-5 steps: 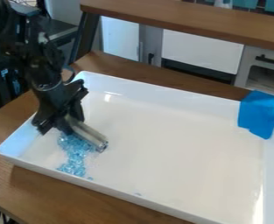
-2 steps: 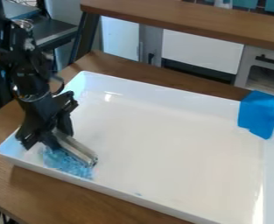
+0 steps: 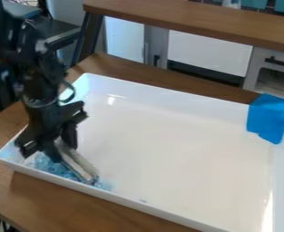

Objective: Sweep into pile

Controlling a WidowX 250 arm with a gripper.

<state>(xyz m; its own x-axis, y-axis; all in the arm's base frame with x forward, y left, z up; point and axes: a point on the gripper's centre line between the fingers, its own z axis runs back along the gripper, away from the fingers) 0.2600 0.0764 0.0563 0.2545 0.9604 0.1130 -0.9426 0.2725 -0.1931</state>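
The black gripper (image 3: 58, 152) hangs over the tray's near-left corner, shut on a silvery metal bar (image 3: 77, 164) that slants down to the right. Light-blue bits (image 3: 51, 165) lie along the near-left wall, partly hidden behind the bar and gripper; a few show just right of the bar's lower end. One small bit (image 3: 143, 200) sits apart near the front wall. All of this is inside the big white tray (image 3: 180, 136).
A blue cloth (image 3: 270, 117) drapes over the tray's far-right corner. The tray's raised walls stand on a wooden table (image 3: 47, 204). Behind it runs a wooden shelf (image 3: 192, 20) above white cabinets.
The gripper and bar have moved toward the tray's near-left wall. The blue bits, earlier a long strip reaching inward, are now squeezed into a band along that wall.
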